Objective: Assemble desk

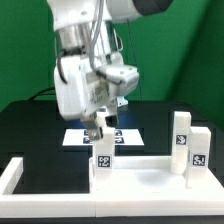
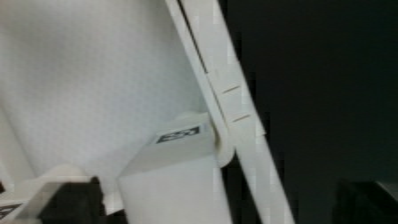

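The white tabletop panel [image 1: 140,178] lies flat at the front of the table. Two white legs [image 1: 181,135] [image 1: 200,150] with black-and-white tags stand upright on its end at the exterior view's right. My gripper [image 1: 100,126] is shut on the top of a third tagged white leg [image 1: 102,153], held upright at the panel's corner on the exterior view's left. In the wrist view the leg [image 2: 169,170] fills the middle between my gripper's [image 2: 178,212] dark fingers, with the panel's white surface [image 2: 71,90] beside it. The fourth leg is out of view.
The long low white border rail [image 1: 14,176] wraps the front corner at the exterior view's left. The marker board [image 1: 125,134] lies flat behind the held leg. The black table is backed by a green wall.
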You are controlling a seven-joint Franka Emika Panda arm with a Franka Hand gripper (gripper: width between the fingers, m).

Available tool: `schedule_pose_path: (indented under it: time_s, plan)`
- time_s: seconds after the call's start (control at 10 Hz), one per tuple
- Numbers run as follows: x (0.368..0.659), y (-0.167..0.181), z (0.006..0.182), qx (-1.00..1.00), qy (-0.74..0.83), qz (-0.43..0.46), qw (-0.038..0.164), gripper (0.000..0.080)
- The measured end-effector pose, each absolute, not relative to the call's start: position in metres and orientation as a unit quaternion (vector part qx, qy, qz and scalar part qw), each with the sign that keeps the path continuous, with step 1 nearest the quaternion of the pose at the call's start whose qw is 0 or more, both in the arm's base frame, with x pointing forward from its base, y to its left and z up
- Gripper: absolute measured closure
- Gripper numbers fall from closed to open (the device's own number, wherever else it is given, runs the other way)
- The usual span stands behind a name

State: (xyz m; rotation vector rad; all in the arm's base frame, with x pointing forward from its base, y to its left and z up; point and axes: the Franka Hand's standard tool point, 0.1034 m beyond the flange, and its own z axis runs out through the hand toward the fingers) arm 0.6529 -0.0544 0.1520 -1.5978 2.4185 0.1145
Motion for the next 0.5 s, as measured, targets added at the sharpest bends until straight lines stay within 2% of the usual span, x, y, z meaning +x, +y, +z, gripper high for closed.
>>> schedule_pose_path:
  time_s: [0.1,0.2,0.5]
  plan:
    - [0.6574,-0.0532,0.1711,-0.547,0.826,0.038,0.131,0.0151]
    - [0.6588,-0.0550,0.1756,-0.547,0.826,0.036,0.134,0.0150]
    - [0.6579,-0.0555,0.1712,-0.548,0.825,0.036,0.132,0.0150]
